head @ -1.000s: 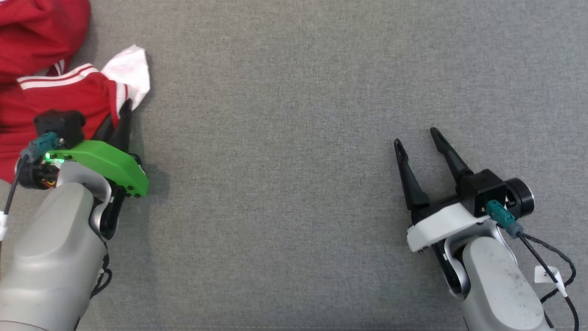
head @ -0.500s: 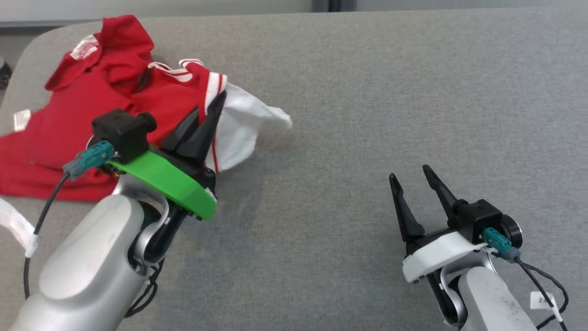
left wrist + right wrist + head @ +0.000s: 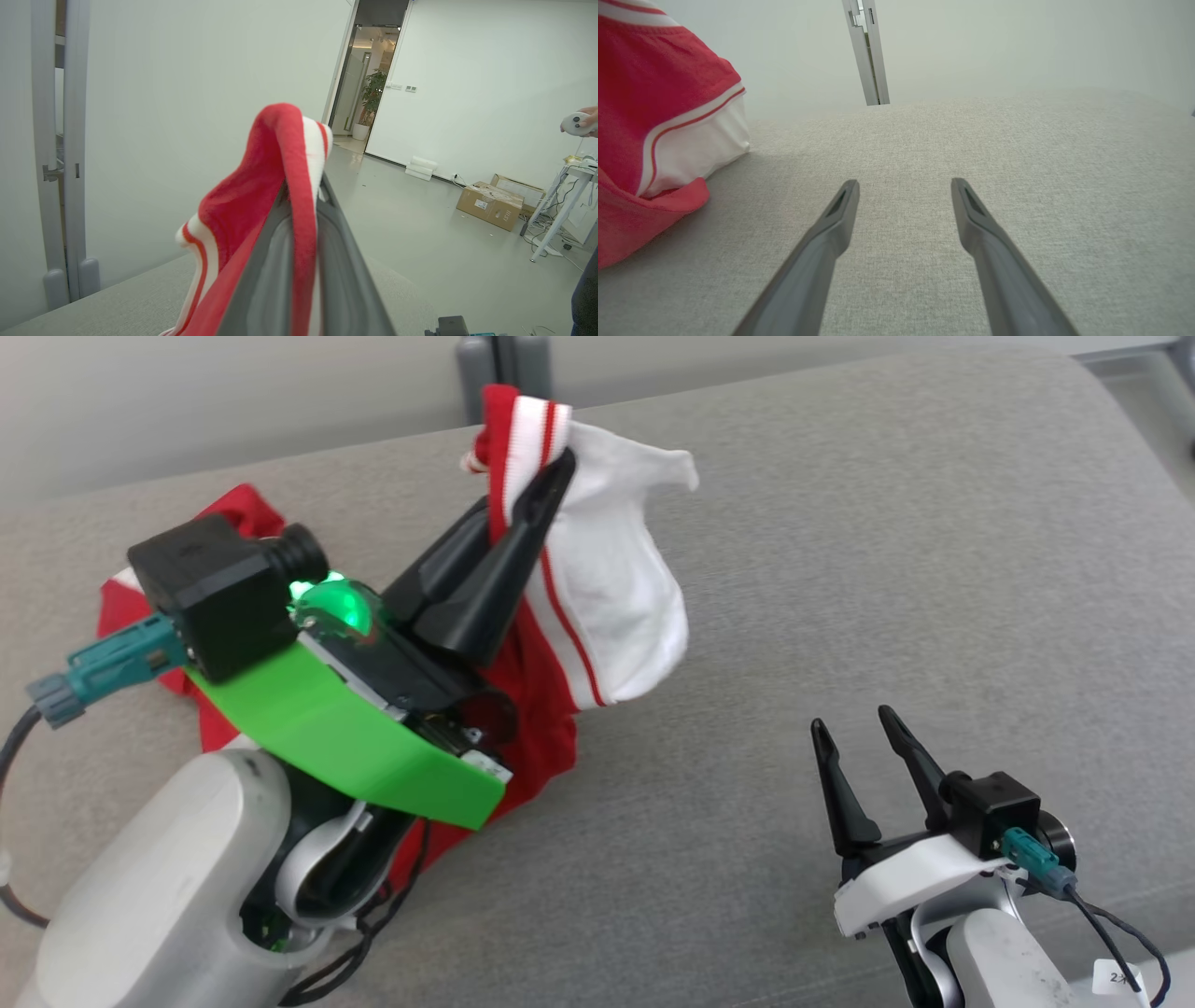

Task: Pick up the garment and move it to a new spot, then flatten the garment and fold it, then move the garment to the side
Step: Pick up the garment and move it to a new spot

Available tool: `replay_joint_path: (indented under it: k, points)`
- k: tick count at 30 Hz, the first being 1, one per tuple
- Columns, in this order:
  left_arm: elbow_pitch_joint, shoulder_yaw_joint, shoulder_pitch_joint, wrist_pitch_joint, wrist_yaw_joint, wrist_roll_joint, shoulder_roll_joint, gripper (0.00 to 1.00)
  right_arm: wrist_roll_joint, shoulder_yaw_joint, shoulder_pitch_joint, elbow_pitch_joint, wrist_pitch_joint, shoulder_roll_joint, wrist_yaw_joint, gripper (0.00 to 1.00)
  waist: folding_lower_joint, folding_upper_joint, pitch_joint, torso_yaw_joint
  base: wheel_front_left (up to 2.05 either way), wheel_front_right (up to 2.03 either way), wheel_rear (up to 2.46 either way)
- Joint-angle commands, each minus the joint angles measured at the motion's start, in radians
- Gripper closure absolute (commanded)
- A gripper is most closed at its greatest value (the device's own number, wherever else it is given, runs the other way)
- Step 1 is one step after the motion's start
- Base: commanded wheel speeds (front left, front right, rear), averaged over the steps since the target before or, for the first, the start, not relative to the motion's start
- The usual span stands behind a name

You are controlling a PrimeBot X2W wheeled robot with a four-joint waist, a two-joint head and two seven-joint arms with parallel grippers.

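- Grey fabric-covered counter [image 3: 887, 551] with a rounded far edge, plain pale wall [image 3: 1017, 42] behind it, grey door frame [image 3: 868, 51] standing past the far edge.
- Left wrist view looked out into the room: open doorway [image 3: 369, 70] with a potted plant [image 3: 373, 93] in it, a cardboard box [image 3: 490, 205] on the floor by the white wall, and a person's hand [image 3: 592, 115] at the right edge holding a white controller [image 3: 575, 124].
- Red-and-white shirt [image 3: 616, 597] was on the left half of the counter in the head view, partly lifted.
- Left tool [image 3: 558, 467] was raised and tilted up, jaws pinched tight on the shirt's red-and-white striped edge.
- In the left wrist view that striped band draped over the fingertips [image 3: 327, 186] and ran down between the two fingers.
- A white panel of the shirt hung to the right of the left tool, and red cloth trailed down under the wrist onto the counter.
- More red cloth lay on the counter behind the left wrist's black camera [image 3: 215, 597].
- Green cover [image 3: 345, 737] on the left wrist, with a green light lit beside the camera.
- Right tool [image 3: 851, 719] sat low at the lower right, jaws spread wide, nothing between them, fingers pointing up the head view.
- Right wrist view: both fingers over bare counter, with the shirt at the left edge, its red hem resting on the counter well apart from the right tool.
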Motion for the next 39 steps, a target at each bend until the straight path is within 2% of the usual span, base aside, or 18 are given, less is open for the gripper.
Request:
replay_joint_path:
  k: [1,8,14,16,18,21,27,28,30,31,32,39]
  points:
    - [-0.012,-0.005,-0.022,0.012,0.005,-0.009,-0.008,1.0,0.007,-0.002,0.009,-0.003,-0.003,-0.001,-0.001,0.0,0.0,-0.0001,-0.02,-0.076,0.0,0.0,0.0]
    - [0.008,-0.055,-0.112,0.044,0.003,0.003,-0.093,1.0,0.034,0.004,0.005,-0.006,-0.003,-0.001,-0.001,0.0,0.0,-0.0001,-0.01,-0.149,0.0,0.0,0.0]
    - [0.08,-0.075,-0.186,0.032,-0.006,-0.004,-0.186,1.0,0.05,0.01,-0.002,-0.011,-0.003,-0.001,-0.001,0.0,0.0,-0.0001,-0.001,-0.195,0.0,0.0,0.0]
    - [0.121,-0.08,-0.198,0.023,-0.005,0.014,-0.196,1.0,0.051,0.009,-0.002,-0.012,-0.003,-0.001,-0.001,0.0,0.0,-0.0001,0.003,-0.203,0.0,0.0,0.0]
    - [0.194,-0.085,-0.197,-0.002,-0.004,0.03,-0.213,1.0,0.054,0.013,-0.007,-0.015,-0.003,-0.001,-0.001,0.0,0.0,-0.0001,0.012,-0.213,0.0,0.0,0.0]
    - [0.308,-0.1,-0.176,-0.044,-0.024,0.045,-0.235,1.0,0.054,0.016,-0.016,-0.016,-0.003,-0.001,-0.001,0.0,0.0,-0.0001,0.025,-0.223,0.0,0.0,0.0]
    - [0.603,-0.142,-0.106,-0.162,-0.086,0.059,-0.286,1.0,0.06,0.026,-0.027,-0.019,-0.003,-0.001,-0.001,0.0,0.0,-0.0001,0.057,-0.233,0.0,0.0,0.0]
    - [0.648,-0.152,-0.093,-0.181,-0.1,0.06,-0.295,0.9,0.061,0.026,-0.026,-0.02,-0.003,-0.001,-0.001,0.0,0.0,-0.0001,0.061,-0.232,0.0,0.0,0.0]
    - [0.723,-0.165,-0.074,-0.219,-0.118,0.063,-0.309,0.51,0.059,0.024,-0.024,-0.019,-0.003,-0.001,-0.001,0.0,0.0,-0.0001,0.066,-0.228,0.0,0.0,0.0]
    - [0.753,-0.172,-0.068,-0.231,-0.123,0.069,-0.314,0.05,0.059,0.023,-0.023,-0.018,-0.003,-0.001,-0.001,0.0,0.0,-0.0001,0.068,-0.225,0.0,0.0,0.0]
    - [0.785,-0.183,-0.061,-0.243,-0.131,0.074,-0.32,0.0,0.057,0.024,-0.022,-0.017,-0.003,-0.001,-0.001,0.0,0.0,-0.0001,0.069,-0.221,0.0,0.0,0.0]
    - [0.856,-0.202,-0.028,-0.299,-0.154,0.105,-0.341,0.0,0.044,0.006,-0.009,-0.012,-0.003,-0.001,-0.001,0.0,0.0,-0.0001,0.055,-0.182,0.0,0.0,0.0]
